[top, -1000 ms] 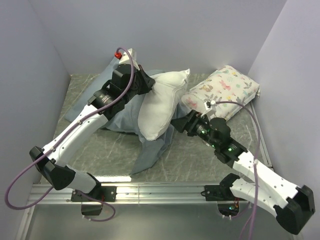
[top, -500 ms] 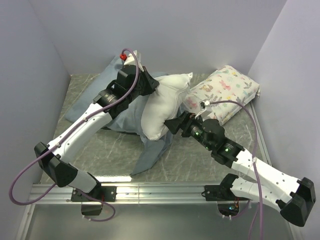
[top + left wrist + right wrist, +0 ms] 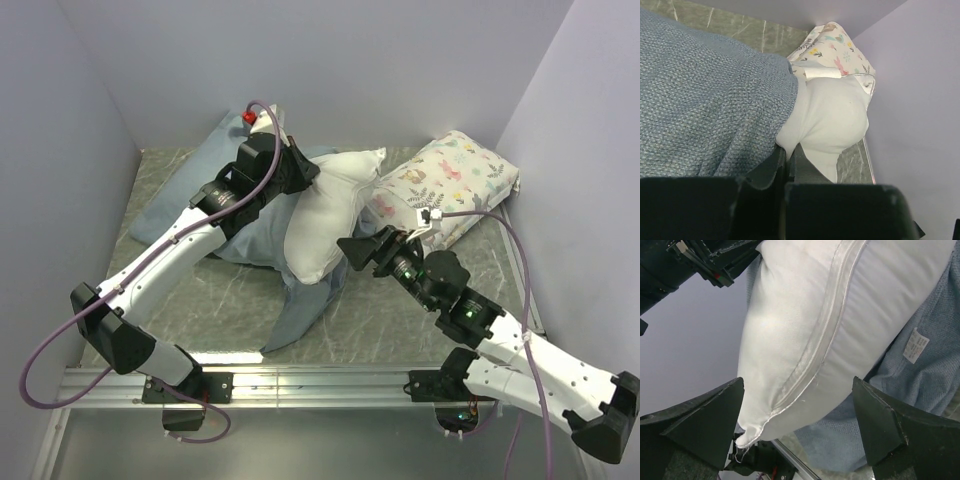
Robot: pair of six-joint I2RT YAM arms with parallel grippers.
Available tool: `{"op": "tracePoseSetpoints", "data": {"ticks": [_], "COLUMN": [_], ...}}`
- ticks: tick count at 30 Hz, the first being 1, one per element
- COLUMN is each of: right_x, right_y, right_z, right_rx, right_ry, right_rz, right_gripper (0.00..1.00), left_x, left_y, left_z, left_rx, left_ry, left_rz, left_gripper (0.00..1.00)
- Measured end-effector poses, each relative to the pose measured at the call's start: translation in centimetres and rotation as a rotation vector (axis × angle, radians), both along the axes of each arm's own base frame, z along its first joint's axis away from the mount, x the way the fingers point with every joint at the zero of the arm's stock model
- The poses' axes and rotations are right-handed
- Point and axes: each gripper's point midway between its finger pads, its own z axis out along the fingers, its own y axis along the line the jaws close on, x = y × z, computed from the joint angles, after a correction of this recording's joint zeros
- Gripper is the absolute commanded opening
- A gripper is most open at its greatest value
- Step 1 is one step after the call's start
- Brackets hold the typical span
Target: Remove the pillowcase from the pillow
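The plain white pillow (image 3: 330, 215) hangs partly upright, its top corner pinched in my left gripper (image 3: 305, 172). In the left wrist view that gripper (image 3: 786, 152) is shut on a fold of the pillow (image 3: 832, 115). The pillowcase (image 3: 248, 238) shows its grey-blue side and lies bunched under and behind the pillow, with a tail toward the front. It fills the left of the left wrist view (image 3: 705, 100). My right gripper (image 3: 355, 248) stands open beside the pillow's lower right edge. In the right wrist view it (image 3: 797, 425) straddles the pillow's seamed corner (image 3: 815, 325) without touching, over the pillowcase (image 3: 850, 440).
A smaller flower-printed pillow (image 3: 450, 185) lies at the back right against the wall and also shows in the left wrist view (image 3: 832, 42). A white care label (image 3: 916, 346) sits on the pillowcase. Walls close in the table (image 3: 400, 320) on three sides.
My left gripper has lowered the pillow's corner a little. The right gripper's jaws have spread wider near the pillow's lower edge, and the right gripper has risen.
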Motion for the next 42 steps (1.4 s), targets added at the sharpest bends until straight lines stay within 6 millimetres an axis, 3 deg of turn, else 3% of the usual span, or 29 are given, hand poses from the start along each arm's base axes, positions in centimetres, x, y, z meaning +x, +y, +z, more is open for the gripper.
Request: {"op": "tracePoseSetpoints", "data": {"ticks": [3,10,18,28,31,34,35,37,40,41,42], "right_x": [0.2,2.0,2.8,3.7,4.2,4.3,4.4,4.5,4.5,4.6,4.6], "right_y": [0.3,2.2,3.2,4.3,4.9,5.2,5.3,5.5,5.6,5.5,5.4], "right_z": [-0.1,-3.3,-2.5,-4.4,-4.9,-5.8,-6.1,-6.5,-6.2,-5.9,-5.6], "right_rx": [0.001,-0.093,-0.093,-0.139,-0.165,-0.197,-0.200,-0.220,-0.243,-0.246,-0.252], "right_ry": [0.003,0.080,0.063,0.096,0.101,0.108,0.115,0.124,0.130,0.128,0.124], "right_rz": [0.001,-0.005,-0.003,-0.002,0.003,0.011,0.012,0.015,0.021,0.020,0.018], "right_gripper": [0.98,1.00,1.00,0.99,0.87,0.29,0.00,0.00,0.00,0.00,0.00], "left_x": [0.0,-0.1,-0.1,-0.3,-0.5,-0.7,-0.8,-1.0,-1.2,-1.2,-1.3], "left_y": [-0.1,-0.4,-0.8,-1.2,-1.2,-1.1,-1.0,-0.8,-0.4,-0.3,-0.2], "left_z": [-0.1,-0.5,-1.6,-3.5,-4.0,-4.2,-4.1,-4.0,-3.7,-3.5,-3.1], "left_rx": [-0.002,-0.013,-0.012,-0.002,0.003,0.005,0.004,0.004,0.019,0.028,0.041], "left_ry": [0.003,0.015,0.022,0.041,0.046,0.048,0.047,0.046,0.042,0.036,0.027], "left_rz": [-0.004,-0.013,-0.017,-0.027,-0.027,-0.028,-0.028,-0.028,-0.026,-0.026,-0.030], "left_gripper": [0.00,0.00,0.00,0.00,0.00,0.00,0.00,0.00,0.26,0.41,0.49]}}
